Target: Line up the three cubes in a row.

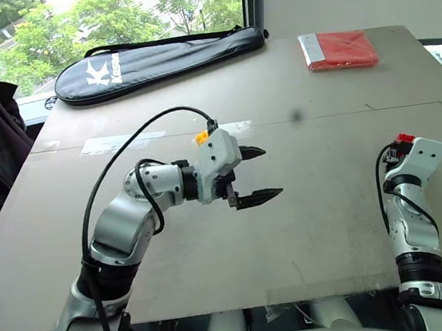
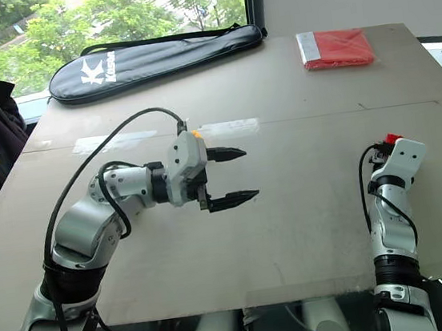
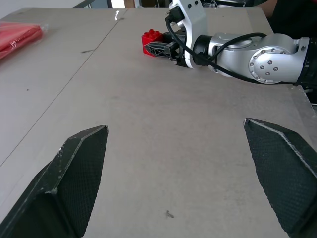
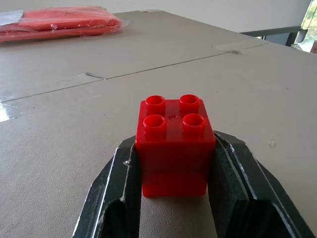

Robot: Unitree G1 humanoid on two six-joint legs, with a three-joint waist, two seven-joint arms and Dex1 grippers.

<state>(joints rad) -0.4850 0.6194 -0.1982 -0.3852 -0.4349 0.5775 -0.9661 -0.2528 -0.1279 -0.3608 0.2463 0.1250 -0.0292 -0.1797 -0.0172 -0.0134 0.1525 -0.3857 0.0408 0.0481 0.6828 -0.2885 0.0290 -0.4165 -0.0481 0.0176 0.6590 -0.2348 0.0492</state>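
Grey board worktop [image 1: 308,219]. Left tool [image 1: 253,176] hovers over the middle of it, black fingers spread wide, nothing between them. Black zipped racket bag [image 1: 160,60] lies at the far left edge, flat red plastic packet [image 1: 340,48] at the far right corner. Right tool [image 4: 173,198] near the right edge, clamped on the red studded plastic cube [image 4: 173,148], studs up, sitting on the worktop.

A wide grey-brown table [image 1: 293,229] is carrying everything here, a seam running straight across its top. A long black racket bag [image 1: 160,60] is lying along its far edge, and a flat red packet [image 1: 338,48] is resting at the far right corner. A red cube [image 4: 173,146] is sitting upright on the table near its right side.
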